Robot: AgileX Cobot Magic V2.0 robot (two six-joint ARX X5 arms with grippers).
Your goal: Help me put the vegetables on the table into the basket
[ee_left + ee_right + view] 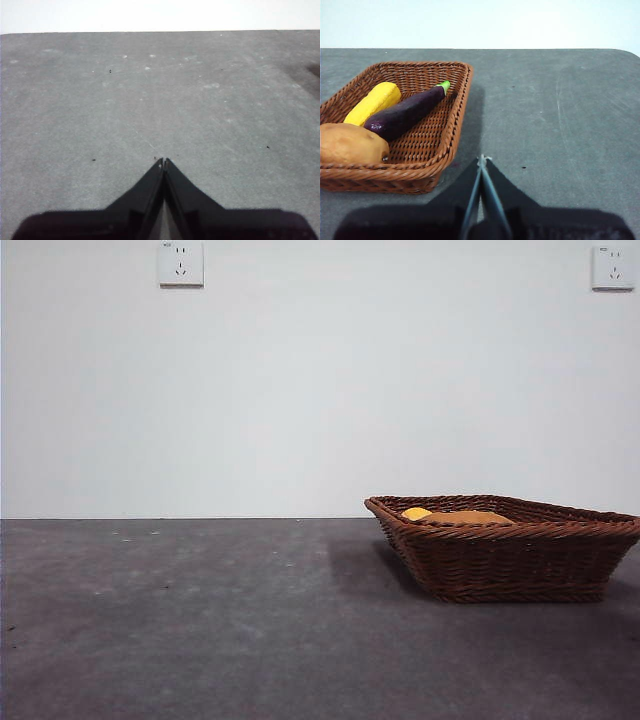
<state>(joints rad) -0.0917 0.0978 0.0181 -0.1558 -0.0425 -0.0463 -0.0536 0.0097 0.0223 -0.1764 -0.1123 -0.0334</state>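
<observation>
The brown wicker basket (520, 550) stands on the dark-grey table (200, 620) at the right. It also shows in the right wrist view (427, 145). Inside it lie the yellow bumpy piece (372, 102), the orange-brown potato (350, 145) and a dark purple eggplant (405, 112). In the front view only the tops of the yellow piece (416, 513) and the potato (468, 518) show above the rim. My right gripper (481, 160) is shut and empty over the table beside the basket. My left gripper (163, 161) is shut and empty over bare table.
A white wall with two sockets (181, 263) stands behind the table. A dark edge of something (315, 70) shows at the side of the left wrist view. Neither arm shows in the front view.
</observation>
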